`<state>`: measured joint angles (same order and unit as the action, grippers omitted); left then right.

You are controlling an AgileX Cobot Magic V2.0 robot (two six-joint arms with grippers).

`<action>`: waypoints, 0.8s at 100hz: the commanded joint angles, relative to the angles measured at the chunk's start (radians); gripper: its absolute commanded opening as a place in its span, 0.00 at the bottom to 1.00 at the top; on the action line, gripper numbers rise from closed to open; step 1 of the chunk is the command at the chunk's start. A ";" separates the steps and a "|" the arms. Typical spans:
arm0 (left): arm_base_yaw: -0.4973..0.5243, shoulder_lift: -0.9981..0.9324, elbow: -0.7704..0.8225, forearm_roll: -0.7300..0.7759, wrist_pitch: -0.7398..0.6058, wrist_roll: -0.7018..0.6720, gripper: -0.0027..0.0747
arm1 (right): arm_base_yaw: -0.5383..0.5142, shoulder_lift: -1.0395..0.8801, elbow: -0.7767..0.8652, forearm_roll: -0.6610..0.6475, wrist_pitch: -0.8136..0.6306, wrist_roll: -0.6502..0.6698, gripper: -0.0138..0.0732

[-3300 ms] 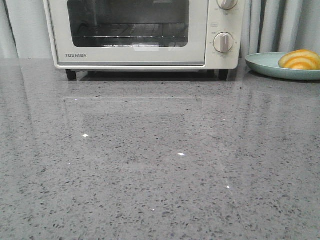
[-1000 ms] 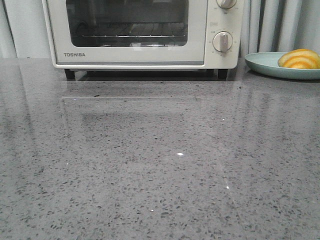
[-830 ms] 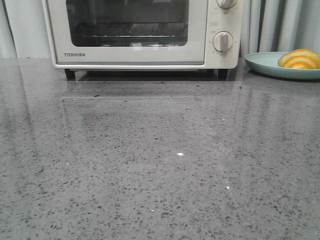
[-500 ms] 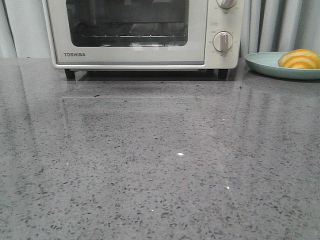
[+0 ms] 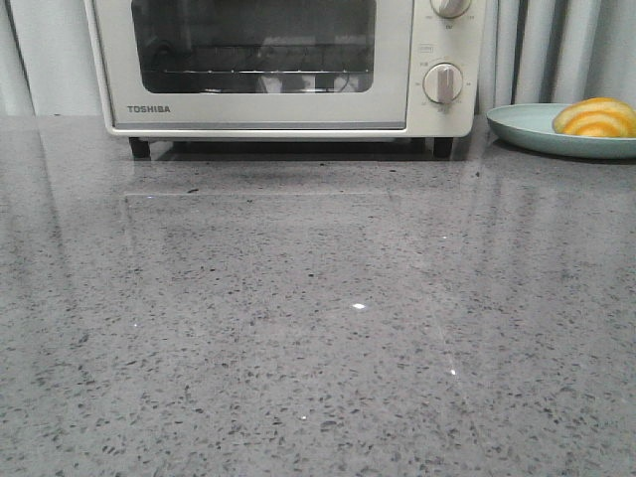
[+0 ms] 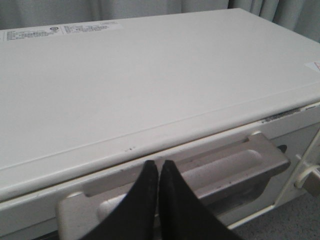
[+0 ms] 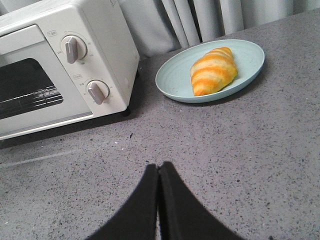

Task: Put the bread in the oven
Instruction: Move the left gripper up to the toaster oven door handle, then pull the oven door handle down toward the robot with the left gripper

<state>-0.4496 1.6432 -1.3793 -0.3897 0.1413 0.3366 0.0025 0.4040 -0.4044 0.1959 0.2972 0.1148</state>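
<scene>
The cream-white TOSHIBA oven (image 5: 268, 65) stands at the back of the grey counter, door shut, wire rack visible through the glass. The golden striped bread (image 5: 594, 117) lies on a pale green plate (image 5: 532, 129) at the back right; it also shows in the right wrist view (image 7: 213, 70). My left gripper (image 6: 158, 165) is shut and empty, its tips right at the door handle (image 6: 235, 167) along the oven's top front edge. My right gripper (image 7: 159, 166) is shut and empty above the counter, well short of the plate (image 7: 175, 80). Neither gripper shows in the front view.
Two round knobs (image 5: 443, 83) sit on the oven's right panel, also in the right wrist view (image 7: 97, 92). Pale curtains (image 5: 556, 50) hang behind. The speckled grey counter (image 5: 318, 328) spreads in front of the oven.
The reflections in the oven's glass door shift from frame to frame. The bread and plate have not moved.
</scene>
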 commanded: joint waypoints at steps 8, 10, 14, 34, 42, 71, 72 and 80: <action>-0.004 -0.062 0.016 0.017 0.094 -0.002 0.01 | 0.003 0.014 -0.035 -0.009 -0.069 0.002 0.10; -0.004 -0.068 0.028 0.017 0.094 -0.002 0.01 | 0.003 0.014 -0.035 -0.009 -0.069 0.002 0.10; -0.004 -0.084 0.056 0.017 0.094 -0.002 0.01 | 0.003 0.014 -0.035 -0.009 -0.069 0.002 0.10; -0.004 -0.190 0.228 0.014 0.113 -0.002 0.01 | 0.003 0.014 -0.081 -0.009 -0.035 0.002 0.10; -0.007 -0.226 0.292 0.011 0.117 -0.002 0.01 | 0.003 0.014 -0.101 -0.009 -0.037 0.002 0.10; -0.010 -0.273 0.444 0.009 0.111 -0.002 0.01 | 0.003 0.014 -0.152 -0.009 -0.037 0.002 0.10; -0.010 -0.273 0.447 0.009 0.109 -0.002 0.01 | 0.003 0.014 -0.153 -0.009 -0.035 0.002 0.10; -0.010 -0.273 0.462 0.009 0.105 -0.002 0.01 | 0.003 0.014 -0.153 -0.009 -0.027 0.002 0.10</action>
<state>-0.4624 1.4024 -0.8996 -0.3738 0.3584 0.3383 0.0025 0.4040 -0.5196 0.1959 0.3325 0.1148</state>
